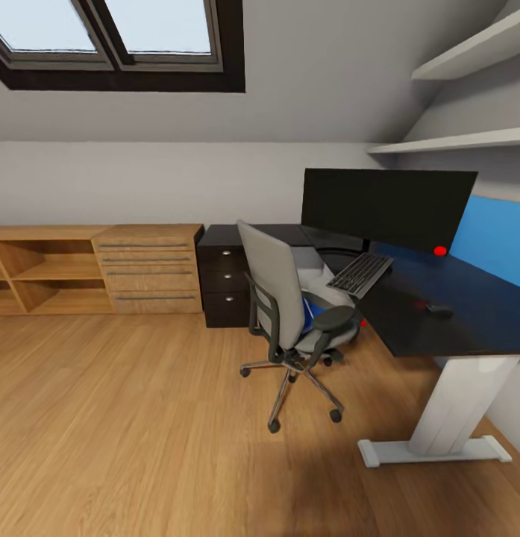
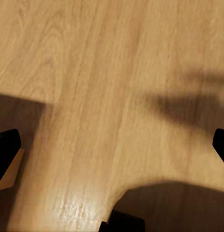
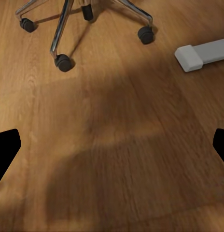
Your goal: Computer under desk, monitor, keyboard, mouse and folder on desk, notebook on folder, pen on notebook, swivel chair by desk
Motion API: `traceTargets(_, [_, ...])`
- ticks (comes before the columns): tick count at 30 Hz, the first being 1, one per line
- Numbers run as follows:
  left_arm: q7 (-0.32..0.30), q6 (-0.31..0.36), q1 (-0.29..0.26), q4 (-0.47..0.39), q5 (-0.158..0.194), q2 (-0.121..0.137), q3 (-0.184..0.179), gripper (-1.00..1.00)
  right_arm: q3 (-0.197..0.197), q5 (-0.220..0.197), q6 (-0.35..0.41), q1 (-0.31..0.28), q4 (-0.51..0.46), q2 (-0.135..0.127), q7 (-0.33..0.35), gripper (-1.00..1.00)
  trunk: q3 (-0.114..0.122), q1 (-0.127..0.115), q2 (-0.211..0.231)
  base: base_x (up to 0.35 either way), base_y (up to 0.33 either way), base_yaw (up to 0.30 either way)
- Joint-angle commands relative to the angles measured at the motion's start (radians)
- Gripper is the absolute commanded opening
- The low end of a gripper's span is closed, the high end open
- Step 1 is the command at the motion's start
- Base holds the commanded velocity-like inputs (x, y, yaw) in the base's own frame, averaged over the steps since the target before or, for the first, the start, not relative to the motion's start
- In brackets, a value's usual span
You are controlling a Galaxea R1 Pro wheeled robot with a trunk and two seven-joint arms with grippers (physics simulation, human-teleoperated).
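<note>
We see the swivel chair (image 1: 293, 313) standing just beside the black counter (image 1: 453, 313), a blue folder (image 1: 310, 317) showing on its seat. The monitor (image 1: 386, 207) stands on the counter with the keyboard (image 1: 359, 274) in front of it and the mouse (image 1: 439, 308) nearer the front edge. Below our right wrist, the chair's casters and the counter's white foot (image 3: 203, 54) sit on the wood floor (image 2: 112, 96). Both sets of jaws hang spread apart over the floor, grasping nothing.
</note>
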Motion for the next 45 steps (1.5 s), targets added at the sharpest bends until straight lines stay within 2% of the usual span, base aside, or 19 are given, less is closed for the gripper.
traceTargets(1, [-0.002,-0.004,-0.001,0.0,0.009,0.0,0.001,1.0,-0.001,-0.001,-0.002,-0.001,0.001,0.0,0.0,1.0,-0.004,0.004,-0.008,0.0,0.0,0.0])
traceTargets(7, [-0.002,0.015,-0.001,-0.03,0.016,-0.002,-0.001,1.0,-0.003,-0.002,0.001,-0.003,-0.022,-0.002,0.001,1.0,-0.023,0.027,-0.05,0.0,0.0,0.0])
traceTargets(8, [0.001,0.033,-0.001,-0.079,0.016,-0.011,-0.001,1.0,-0.003,-0.005,0.009,-0.017,-0.055,-0.002,-0.002,1.0,-0.027,0.031,-0.057,0.0,0.0,0.0])
traceTargets(9, [0.004,0.091,-0.002,-0.148,0.016,-0.021,-0.001,1.0,-0.004,-0.008,0.03,-0.046,-0.077,-0.003,-0.003,1.0,-0.03,0.034,-0.064,0.0,0.0,0.0])
traceTargets(10, [0.004,0.121,-0.002,-0.174,0.016,-0.024,-0.001,1.0,-0.005,-0.008,0.042,-0.06,-0.082,-0.003,-0.004,1.0,-0.033,0.038,-0.071,0.0,0.0,0.0])
traceTargets(11, [0.004,0.192,-0.005,-0.229,0.017,-0.027,-0.001,1.0,-0.006,-0.009,0.072,-0.09,-0.088,-0.004,-0.005,1.0,-0.036,0.042,-0.078,0.0,0.0,0.0])
traceTargets(12, [0.005,0.232,-0.009,-0.256,0.017,-0.029,-0.001,1.0,-0.007,-0.009,0.09,-0.107,-0.09,-0.005,-0.005,1.0,-0.039,0.046,-0.085,0.0,0.0,0.0])
traceTargets(15, [0.005,0.449,-0.062,-0.381,0.02,-0.038,-0.001,1.0,-0.013,-0.013,0.248,-0.235,-0.084,-0.025,-0.019,1.0,-0.049,0.057,-0.106,0.0,0.0,0.0])
traceTargets(16, [0.005,0.472,-0.075,-0.392,0.021,-0.041,-0.001,1.0,-0.013,-0.015,0.28,-0.259,-0.081,-0.028,-0.021,1.0,-0.052,0.061,-0.113,0.0,0.0,0.0])
traceTargets(18, [0.006,0.528,-0.133,-0.418,0.037,-0.054,0.0,1.0,-0.014,-0.026,0.414,-0.355,-0.074,-0.037,-0.029,1.0,-0.058,0.069,-0.127,0.0,0.0,0.0])
traceTargets(23, [0.005,0.571,-0.208,-0.435,0.078,-0.066,-0.001,1.0,-0.016,-0.064,0.615,-0.488,-0.071,-0.046,-0.033,1.0,-0.074,0.088,-0.162,0.0,0.0,0.0])
traceTargets(27, [-0.003,0.591,-0.231,-0.441,0.097,-0.067,0.001,1.0,-0.013,-0.123,0.694,-0.542,-0.069,-0.057,-0.033,1.0,-0.083,0.1,-0.183,0.0,0.0,0.0])
traceTargets(29, [-0.006,0.59,-0.233,-0.44,0.097,-0.065,0.003,1.0,-0.013,-0.128,0.68,-0.545,-0.069,-0.059,-0.033,1.0,-0.083,0.1,-0.183,0.0,0.0,0.0])
traceTargets(30, [-0.008,0.583,-0.234,-0.436,0.095,-0.065,0.002,1.0,-0.011,-0.13,0.617,-0.545,-0.07,-0.057,-0.029,1.0,-0.083,0.1,-0.183,0.0,0.0,0.0])
traceTargets(32, [-0.007,0.575,-0.234,-0.433,0.094,-0.065,0.002,1.0,-0.01,-0.129,0.593,-0.544,-0.069,-0.055,-0.026,1.0,-0.083,0.1,-0.183,0.0,0.0,0.0])
traceTargets(36, [-0.008,0.552,-0.219,-0.411,0.09,-0.043,0.007,1.0,-0.008,-0.107,0.571,-0.521,-0.046,-0.051,-0.029,1.0,-0.083,0.1,-0.183,0.0,0.0,0.0])
traceTargets(39, [-0.007,0.536,-0.214,-0.394,0.089,-0.054,0.008,1.0,-0.008,-0.104,0.558,-0.52,-0.029,-0.049,-0.032,1.0,-0.083,0.1,-0.183,0.0,0.0,0.0])
traceTargets(41, [-0.008,0.542,-0.21,-0.405,0.09,-0.064,0.004,1.0,-0.006,-0.107,0.57,-0.519,-0.018,-0.06,-0.028,1.0,-0.083,0.1,-0.183,0.0,0.0,0.0])
traceTargets(45, [-0.008,0.564,-0.208,-0.428,0.09,-0.06,0.003,1.0,-0.005,-0.107,0.592,-0.506,0.005,-0.075,-0.025,1.0,-0.083,0.1,-0.183,0.0,0.0,0.0])
